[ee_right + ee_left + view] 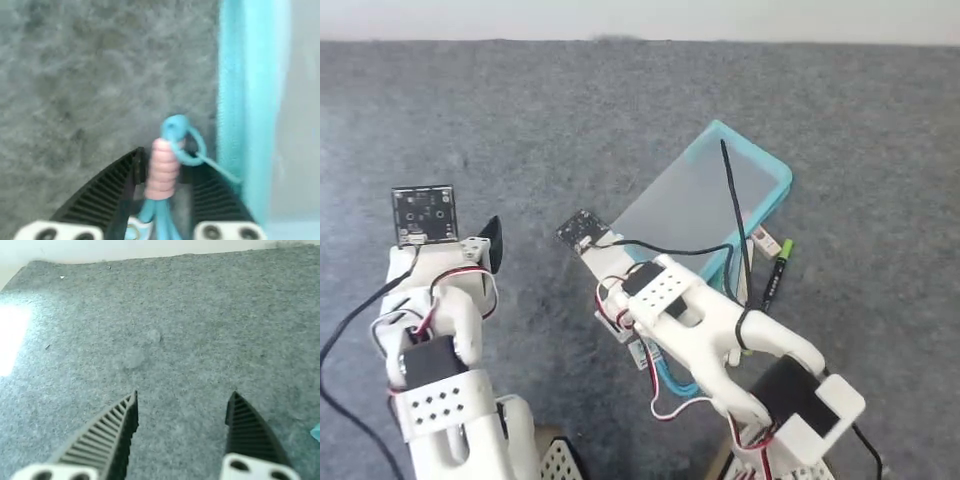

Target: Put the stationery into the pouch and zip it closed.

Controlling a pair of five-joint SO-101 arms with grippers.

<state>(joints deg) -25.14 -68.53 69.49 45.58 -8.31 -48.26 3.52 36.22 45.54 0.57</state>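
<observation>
The teal pouch [705,195] with a translucent front lies flat on the grey felt, right of centre; its teal edge [245,100] runs beside my right gripper. My right gripper [162,160] is shut on the pink beaded zipper pull [162,175], which hangs on a teal cord [187,145]. A green and black pen [776,268] lies on the felt along the pouch's right side, with a small white item [765,241] next to it. My left gripper [182,400] is open over bare felt, well left of the pouch [490,245].
Grey felt [550,130] covers the whole table up to a pale wall at the back. A black cable [735,220] from the right arm crosses over the pouch. A teal loop of cord [672,382] shows under the right arm.
</observation>
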